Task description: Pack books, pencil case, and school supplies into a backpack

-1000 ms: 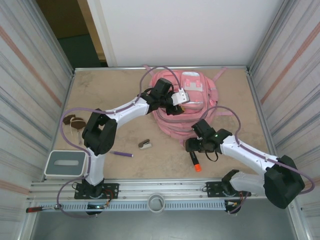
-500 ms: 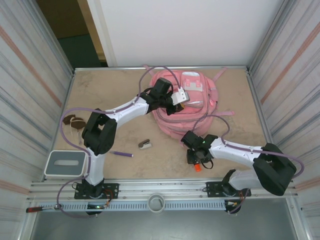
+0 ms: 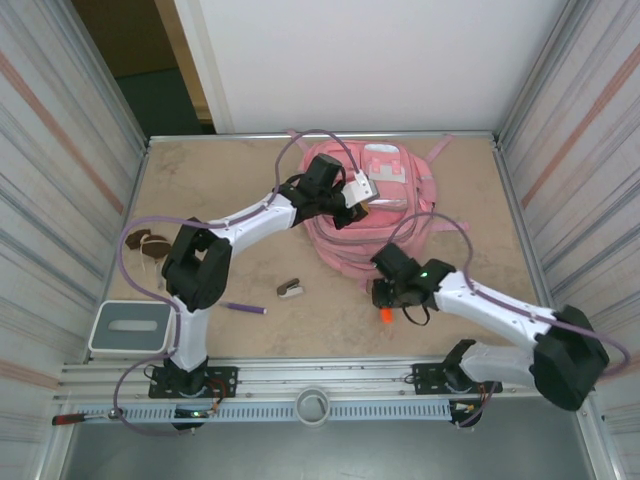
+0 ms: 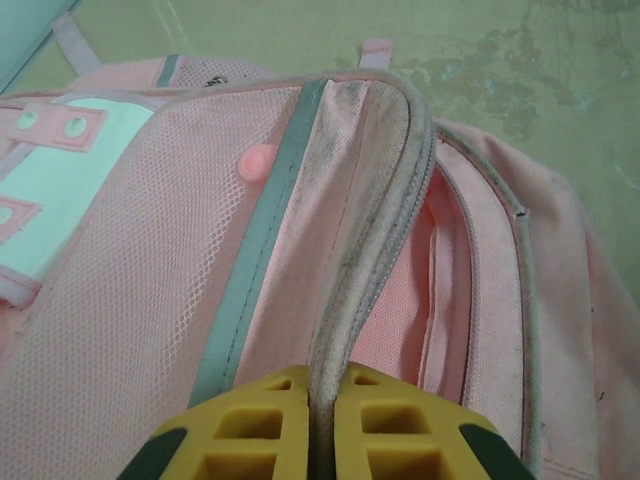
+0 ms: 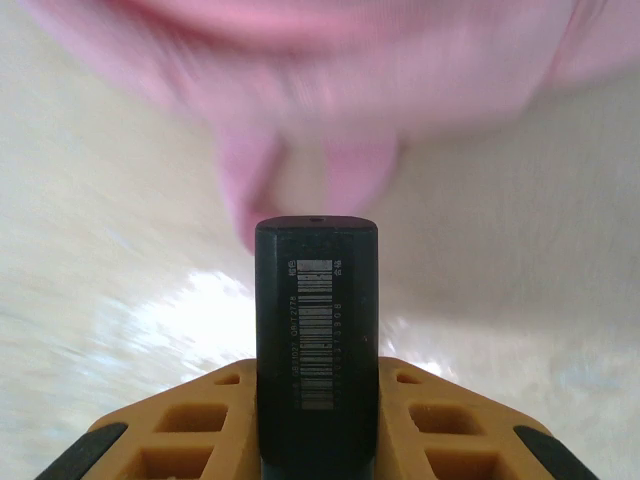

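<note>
Packing progress: we judge the job partway done. The purple pen (image 3: 245,309) and the small stapler-like piece (image 3: 290,289) lie on the bench (image 3: 220,190), well apart from the backpack (image 3: 345,250), so both are left to pack.
Highlighter: the highlighter (image 5: 316,300) is lifted in the right claw (image 5: 316,400), its orange end low over the bench just beside the backpack's near edge. It is not yet inside.
Right claw: closed on the highlighter's black body, which stands up between the jaws.
Left claw: the left claw (image 4: 325,395) is pinched tight on the zip edge of a backpack pocket, holding that flap up.
Backpack: lying on the far half of the bench, white patch upward.
Open pocket: the pocket (image 4: 440,290) gapes beside the held edge. What we see of its inside is bare pink lining, and its depths are hidden.
Books and pencil case: we cannot tell whether they are inside, since the fabric hides the other compartments.
Other things: a brown-and-white lump (image 3: 150,245) with a cord sits by the left wall, and a grey-white box (image 3: 130,328) at the near left corner. We take neither as part of the packing.
</note>
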Robot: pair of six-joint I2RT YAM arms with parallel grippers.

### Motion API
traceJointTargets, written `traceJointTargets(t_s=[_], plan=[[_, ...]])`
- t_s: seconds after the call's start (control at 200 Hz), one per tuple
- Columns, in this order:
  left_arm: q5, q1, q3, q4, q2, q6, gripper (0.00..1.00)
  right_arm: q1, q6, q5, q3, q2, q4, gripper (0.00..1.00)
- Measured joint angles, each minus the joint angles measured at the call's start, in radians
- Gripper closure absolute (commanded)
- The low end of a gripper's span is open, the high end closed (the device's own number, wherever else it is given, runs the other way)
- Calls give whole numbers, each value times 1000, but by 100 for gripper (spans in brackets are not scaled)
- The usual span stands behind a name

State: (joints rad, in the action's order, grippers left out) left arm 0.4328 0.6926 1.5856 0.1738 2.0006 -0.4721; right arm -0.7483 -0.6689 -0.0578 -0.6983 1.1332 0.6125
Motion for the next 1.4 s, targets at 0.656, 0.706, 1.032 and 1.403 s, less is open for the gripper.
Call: traceJointTargets(t_s=[0.656, 0.706, 1.032, 1.403], plan=[[17, -23, 178, 79, -5, 198, 100, 356, -378, 275, -127, 190, -630, 84], [17, -23, 184, 85, -5, 203, 100, 356, -429, 250, -127, 218, -676, 83], [17, -23, 191, 85, -5, 216, 100, 367, -611, 129, -137, 352, -856, 51], [29, -26, 191, 61, -5, 247, 100, 348, -412, 98, -123, 208, -733, 47]])
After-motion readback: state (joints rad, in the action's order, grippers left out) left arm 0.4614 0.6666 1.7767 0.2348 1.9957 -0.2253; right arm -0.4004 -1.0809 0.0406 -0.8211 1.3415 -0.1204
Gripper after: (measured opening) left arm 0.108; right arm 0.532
